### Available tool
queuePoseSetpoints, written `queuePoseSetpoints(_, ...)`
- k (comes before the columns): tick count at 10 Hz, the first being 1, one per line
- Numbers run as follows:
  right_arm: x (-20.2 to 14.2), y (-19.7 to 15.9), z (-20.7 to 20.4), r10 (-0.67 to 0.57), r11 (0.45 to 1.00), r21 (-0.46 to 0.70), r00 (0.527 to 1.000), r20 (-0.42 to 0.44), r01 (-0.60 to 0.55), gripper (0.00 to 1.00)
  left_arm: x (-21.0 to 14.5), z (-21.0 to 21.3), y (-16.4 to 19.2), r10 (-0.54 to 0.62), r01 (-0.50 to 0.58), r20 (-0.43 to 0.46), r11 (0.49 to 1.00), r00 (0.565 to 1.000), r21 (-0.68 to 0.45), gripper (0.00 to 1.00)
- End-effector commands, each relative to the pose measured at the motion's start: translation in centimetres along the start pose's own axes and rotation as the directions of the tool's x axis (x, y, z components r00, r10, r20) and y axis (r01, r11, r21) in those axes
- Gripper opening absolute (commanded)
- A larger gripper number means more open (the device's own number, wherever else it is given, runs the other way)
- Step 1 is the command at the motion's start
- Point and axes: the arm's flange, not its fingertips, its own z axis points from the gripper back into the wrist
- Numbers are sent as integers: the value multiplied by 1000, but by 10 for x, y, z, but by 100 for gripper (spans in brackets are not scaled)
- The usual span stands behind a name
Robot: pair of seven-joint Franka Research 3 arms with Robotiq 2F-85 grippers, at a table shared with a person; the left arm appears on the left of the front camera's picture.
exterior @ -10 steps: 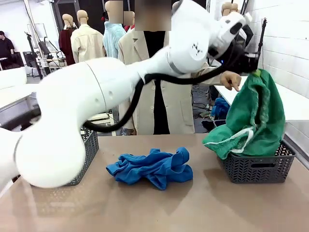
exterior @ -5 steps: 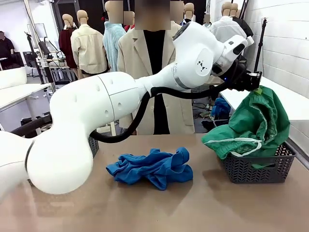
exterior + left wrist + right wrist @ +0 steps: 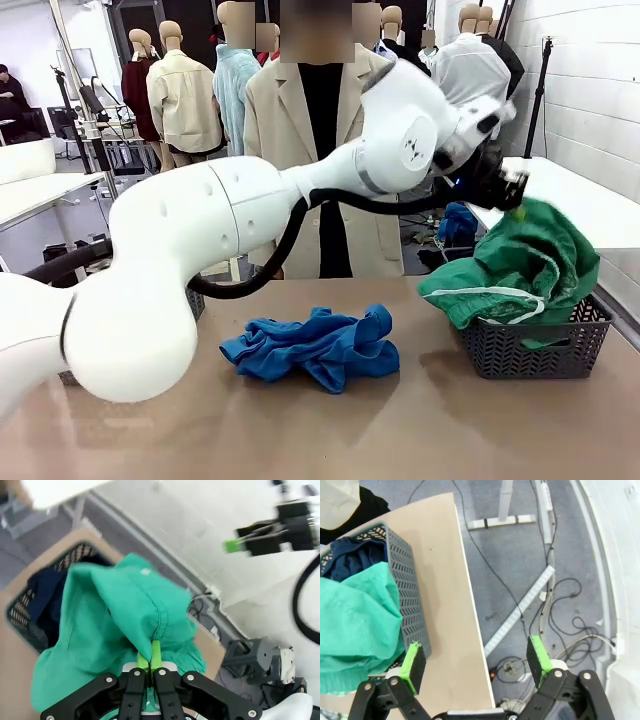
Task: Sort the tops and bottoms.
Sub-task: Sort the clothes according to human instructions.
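Progress: bottoms nearly finishing, top waiting, by my judgement. Left basket (image 3: 193,305) peeking from behind left arm at frame left, contents hidden. Blue top (image 3: 315,347) lying crumpled on worktop (image 3: 420,430) at lower centre, not yet sorted. Left claw (image 3: 515,197) at upper right, clenched on fold of green bottoms (image 3: 520,270). Garment is draping into right basket (image 3: 535,352), part spilling over near rim, release pending. Navy bottoms (image 3: 42,592) already lying inside same basket. Right claw (image 3: 475,662) hanging released, grasping nothing, beyond worktop edge.
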Motion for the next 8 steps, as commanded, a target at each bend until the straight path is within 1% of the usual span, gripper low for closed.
queuePoseSetpoints(1,-1,1,1,-10,1000,-16,1000,-10,9,100,26,-41,30,98,-96,-108,995,989,20,0)
queuePoseSetpoints(3,-1,1,1,-10,1000,-16,1000,-10,9,100,19,-82,51,139,-134,-226,990,964,37,0)
queuePoseSetpoints(4,-1,1,1,-10,1000,-16,1000,-10,9,100,6,-116,57,159,-155,-305,987,939,36,0)
queuePoseSetpoints(5,-1,1,1,-10,1000,-16,1000,-10,9,100,-1,-134,60,153,-162,-313,987,937,-2,0)
queuePoseSetpoints(6,-1,1,1,-10,1000,-16,1000,-10,9,100,-2,-148,62,125,-134,-292,991,948,-11,0)
queuePoseSetpoints(7,-1,1,1,-10,1000,-16,1000,-10,9,100,-1,-159,64,118,-135,-271,990,955,-45,0)
queuePoseSetpoints(8,-1,1,1,-10,1000,-16,1000,-10,9,100,-8,-177,66,111,-129,-291,991,950,-44,0)
